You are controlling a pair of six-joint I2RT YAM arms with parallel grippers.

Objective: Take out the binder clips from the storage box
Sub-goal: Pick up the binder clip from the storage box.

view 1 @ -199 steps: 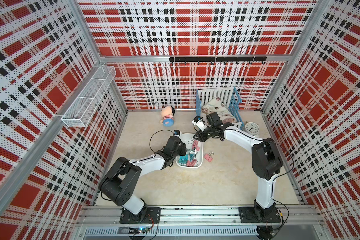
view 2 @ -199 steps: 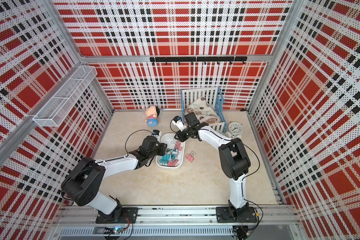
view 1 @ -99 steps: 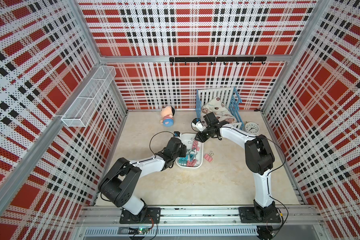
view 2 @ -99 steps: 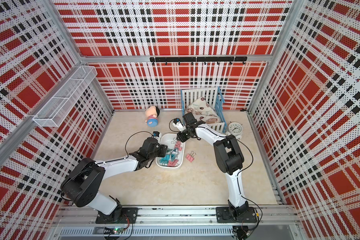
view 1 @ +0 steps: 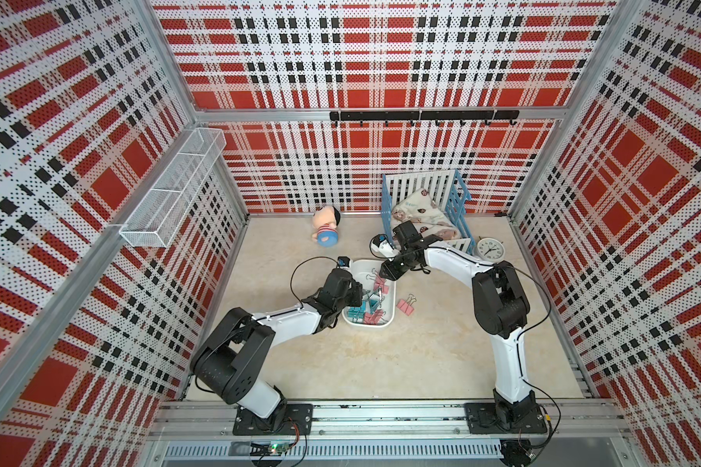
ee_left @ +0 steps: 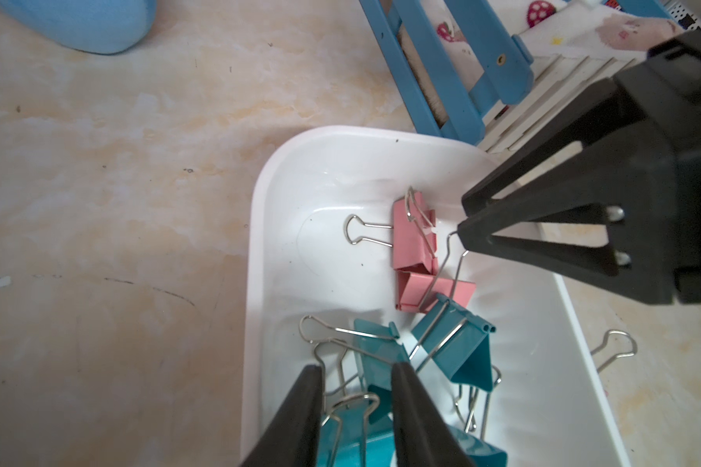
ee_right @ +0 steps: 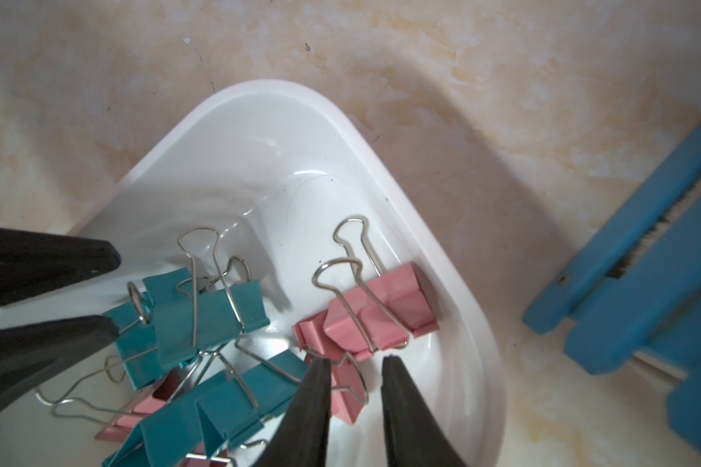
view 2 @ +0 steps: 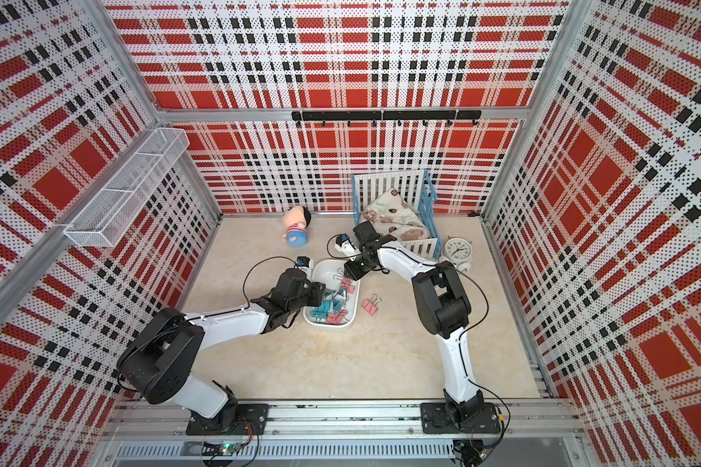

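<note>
The storage box [view 1: 375, 326] sits mid-surface [view 1: 401, 364]; in both top views the left arm's wrist hides its left side. Teal and pink binder clips [ee_left: 458, 351] lie inside, the nearest cut off in the left wrist view. The left gripper [ee_left: 355, 370] has its jaws slightly apart around a teal wire loop, and the right gripper [ee_right: 355, 362] likewise around a pink one; whether either bites, I cannot tell. A loose clip [view 1: 404, 305] lies just beside the box. Along the far edge are a doll [view 1: 326, 232], a crib [view 1: 458, 202] and a clock [view 1: 490, 248].
</note>
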